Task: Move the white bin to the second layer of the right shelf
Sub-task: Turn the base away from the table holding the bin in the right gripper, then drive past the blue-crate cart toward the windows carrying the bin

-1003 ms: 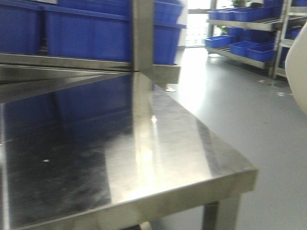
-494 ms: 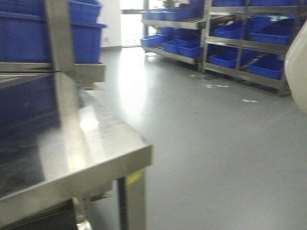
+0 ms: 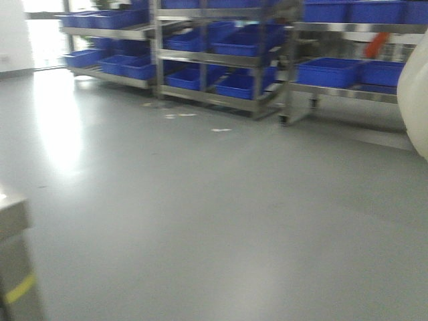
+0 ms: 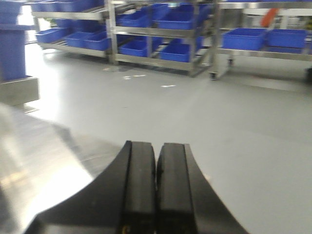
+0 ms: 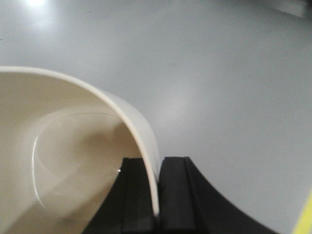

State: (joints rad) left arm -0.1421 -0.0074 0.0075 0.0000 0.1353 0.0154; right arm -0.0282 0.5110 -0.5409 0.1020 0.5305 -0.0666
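Left black claw [image 4: 156, 151] is closed and empty, idle over the shiny steel bench [image 4: 48, 165]. Right black claw [image 5: 157, 168] pinches the rim wall of the glossy cream-white plastic bin [image 5: 63, 161], holding it clear above grey floor [image 5: 219, 73], likely bound for the far steel shelves [image 3: 200, 59].

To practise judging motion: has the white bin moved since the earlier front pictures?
Yes. The white bin has been carried rightward: the steel table, earlier filling the view, is now only a corner at the left edge.

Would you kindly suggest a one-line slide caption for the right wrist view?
Right hand clamped on the rim of the white bin, held above the grey floor.
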